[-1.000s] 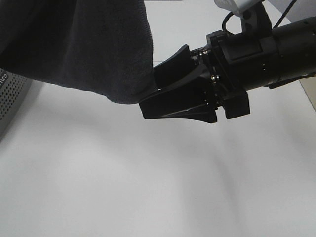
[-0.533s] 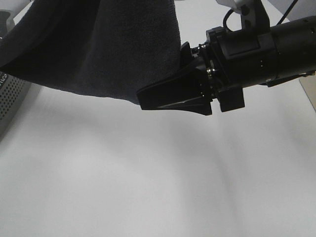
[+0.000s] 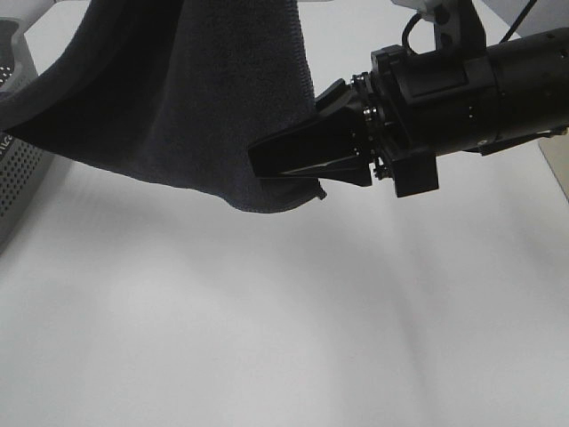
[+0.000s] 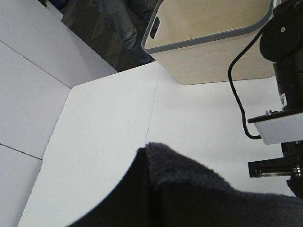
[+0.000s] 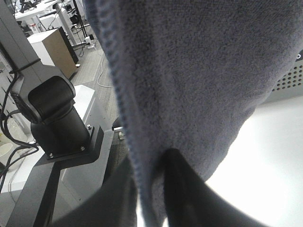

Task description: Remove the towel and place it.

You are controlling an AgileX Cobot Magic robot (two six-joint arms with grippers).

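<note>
The towel (image 3: 178,98) is dark navy terry and hangs in the air at the upper left of the exterior view, its top out of frame. My right gripper (image 3: 267,165) reaches in from the right and is shut on the towel's right hem, with a corner drooping just below the fingers. In the right wrist view the towel (image 5: 189,71) fills the upper middle and right of the frame and its hem is pinched between the two fingers of the gripper (image 5: 150,163). In the left wrist view the towel (image 4: 199,194) lies bunched over my left gripper (image 4: 147,163), which seems shut on it; one dark finger (image 4: 135,189) shows.
The grey perforated basket (image 3: 16,169) stands at the left edge, partly behind the towel. The white table (image 3: 267,338) lies below. A beige bin with a grey rim (image 4: 213,52) stands at the table's right side. The left arm's base (image 5: 57,123) stands behind the towel.
My right gripper's fingers have closed from wide apart onto the towel's hem. The towel has shifted right and its corner now hangs below the fingers.
</note>
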